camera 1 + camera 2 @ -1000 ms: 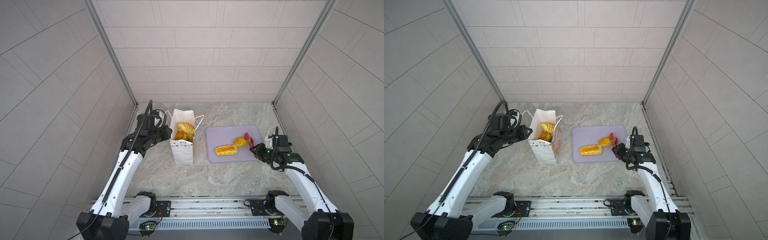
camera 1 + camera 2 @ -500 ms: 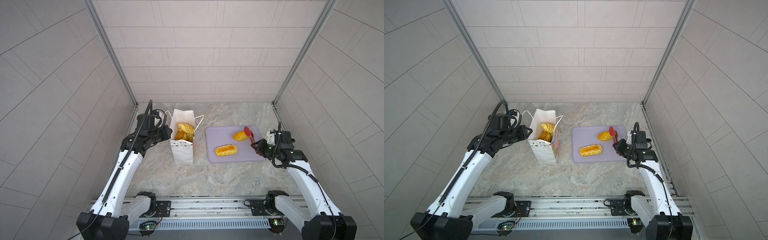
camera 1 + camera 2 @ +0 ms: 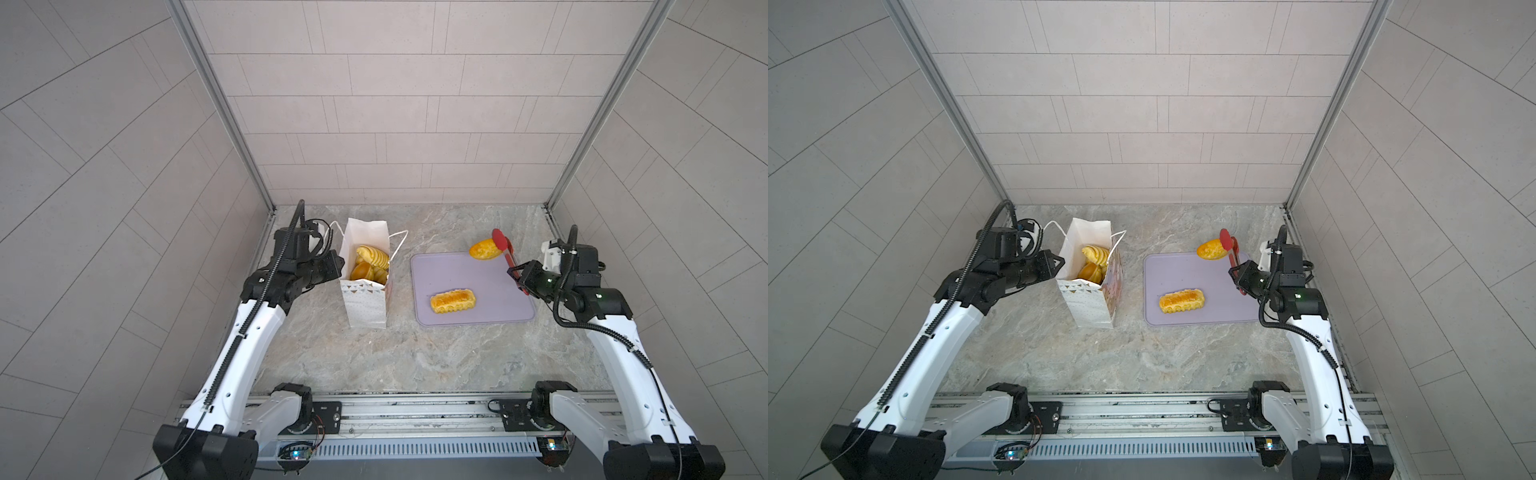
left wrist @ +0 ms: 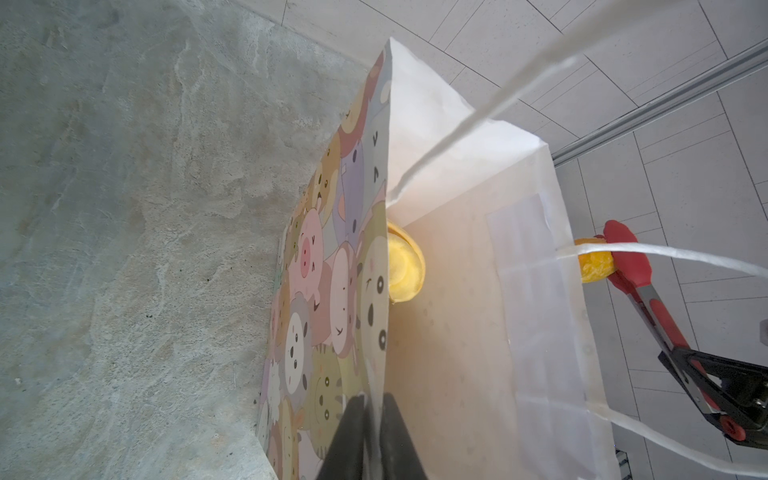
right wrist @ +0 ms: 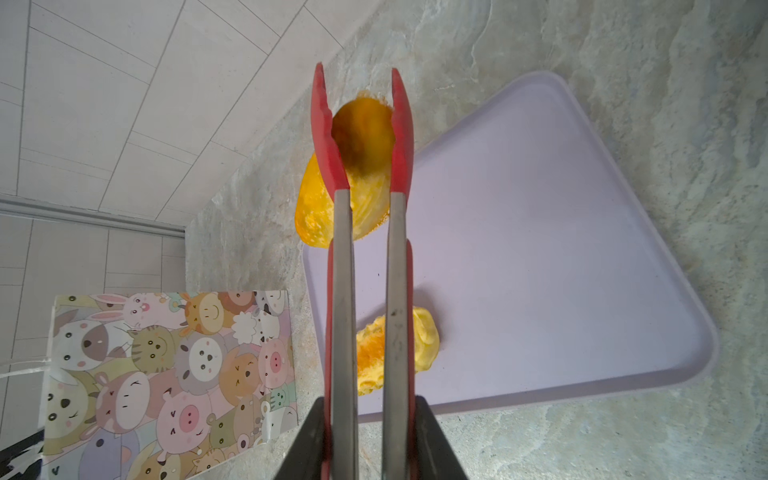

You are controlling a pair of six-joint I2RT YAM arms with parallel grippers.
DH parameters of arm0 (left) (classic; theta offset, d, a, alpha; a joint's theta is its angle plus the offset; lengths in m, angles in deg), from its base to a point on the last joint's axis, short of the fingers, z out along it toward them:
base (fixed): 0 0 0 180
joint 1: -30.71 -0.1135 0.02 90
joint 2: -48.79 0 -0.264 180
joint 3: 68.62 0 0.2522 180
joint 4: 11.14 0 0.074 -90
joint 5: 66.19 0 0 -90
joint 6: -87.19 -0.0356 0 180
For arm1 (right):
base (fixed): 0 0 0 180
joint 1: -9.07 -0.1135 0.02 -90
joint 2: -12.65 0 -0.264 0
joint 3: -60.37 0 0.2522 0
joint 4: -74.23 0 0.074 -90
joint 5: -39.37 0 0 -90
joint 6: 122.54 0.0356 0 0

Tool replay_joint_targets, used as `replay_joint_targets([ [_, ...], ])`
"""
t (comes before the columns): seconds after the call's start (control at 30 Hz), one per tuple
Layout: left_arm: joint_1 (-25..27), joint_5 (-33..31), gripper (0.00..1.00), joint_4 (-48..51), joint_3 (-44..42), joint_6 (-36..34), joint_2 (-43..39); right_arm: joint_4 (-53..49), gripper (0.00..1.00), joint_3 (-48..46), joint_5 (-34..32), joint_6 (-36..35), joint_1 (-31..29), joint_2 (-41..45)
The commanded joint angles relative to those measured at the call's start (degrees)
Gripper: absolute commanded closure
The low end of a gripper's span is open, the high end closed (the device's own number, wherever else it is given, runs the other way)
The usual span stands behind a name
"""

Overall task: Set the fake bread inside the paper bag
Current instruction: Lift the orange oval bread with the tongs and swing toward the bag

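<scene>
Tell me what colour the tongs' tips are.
The tongs' tips are red; the right wrist view shows them best.

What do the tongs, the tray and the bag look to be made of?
Tongs: brushed grey metal arms, matte red tips, probably silicone.
Tray: smooth matte lilac, likely plastic or silicone; rounded raised rim.
Bag: thin white paper, light glows through; printed outside, cord handles.

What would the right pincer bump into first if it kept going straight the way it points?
Nothing close. Past the red tongs and the bun they grip, the way looks free until the far table or the back wall; depth is unclear.
</scene>
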Motion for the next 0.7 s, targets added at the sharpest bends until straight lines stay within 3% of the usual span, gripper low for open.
replay_joint_targets([
  [0.0,-0.4,0.3,0.86,0.5,0.0,0.2,-0.2,0.0,0.72,4.3,-1.2,-1.1,-1.3,-0.3],
  [0.67,-0.3,0.1,0.86,1.0,0.2,0.6,-0.4,-7.5,0.72,27.2,-16.2,-8.1,-19.1,-6.4],
])
